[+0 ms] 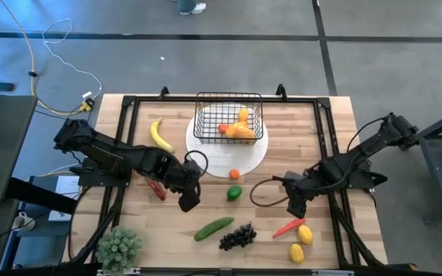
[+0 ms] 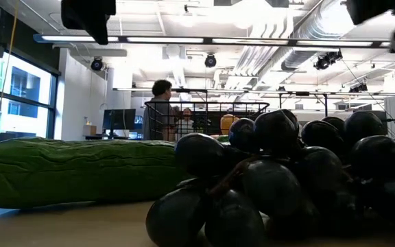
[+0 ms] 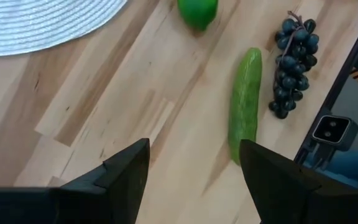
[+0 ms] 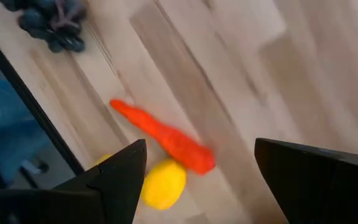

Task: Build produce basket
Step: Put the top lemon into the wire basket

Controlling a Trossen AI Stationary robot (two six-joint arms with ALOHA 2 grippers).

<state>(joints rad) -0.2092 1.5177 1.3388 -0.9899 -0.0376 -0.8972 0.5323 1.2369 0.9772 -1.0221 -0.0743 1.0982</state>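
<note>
The black wire basket stands on a white round plate at the table's far middle and holds orange-yellow fruits. The rest of the produce lies loose on the table: banana, a red chili, a small orange, a green fruit, cucumber, grapes, a carrot and two lemons. My left gripper hangs open above bare wood, left of the green fruit. My right gripper hangs open just beyond the carrot.
A green potted plant stands at the near left corner. Black frame rails run along the table's edges. The green fruit lies between the two grippers. In the low view the cucumber and grapes fill the foreground; a person stands far behind.
</note>
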